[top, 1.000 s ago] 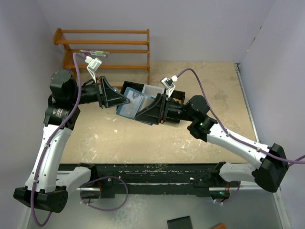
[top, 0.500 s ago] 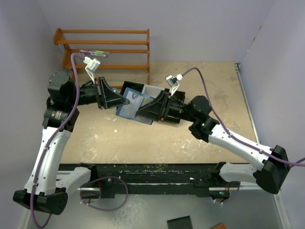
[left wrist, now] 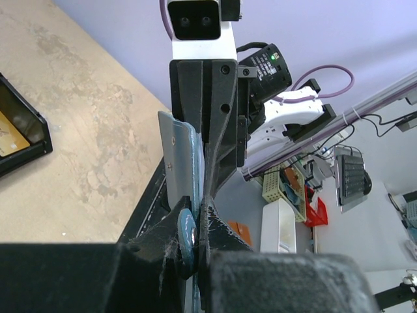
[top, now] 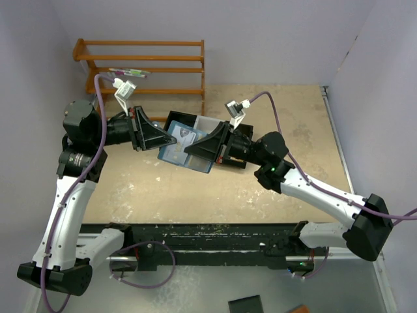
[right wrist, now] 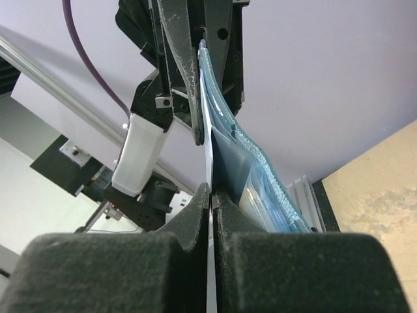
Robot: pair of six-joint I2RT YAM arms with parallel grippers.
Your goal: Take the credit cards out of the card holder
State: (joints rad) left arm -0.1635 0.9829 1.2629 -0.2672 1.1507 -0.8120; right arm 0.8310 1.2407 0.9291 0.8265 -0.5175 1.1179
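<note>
Top external view: finds the flat blue folding card holder (top: 179, 158) lifted off the tan surface (top: 273, 195), caught between the left hand (top: 174, 139) and the right hand (top: 187, 149), just above the black-and-white compartment tray (top: 176, 119). Against a second ago, shows the right hand raised and turned a little, and the left hand hardly moved. Holder never let go by the left hand, the right only just closed.

Left wrist view: clenched on the holder's blue edge, facing the opposite hand head-on.

Right wrist view: pinched tight on the edge of a thin pale plastic card (right wrist: 209, 156) standing out of the holder's clear pockets.

Reads as the pull now under way, with opposed grips starting to part card from holder. Not free yet, by the look of it.

Also catches one gold-tan card (left wrist: 8, 134) lying in the tray, so probably one out already.
</note>
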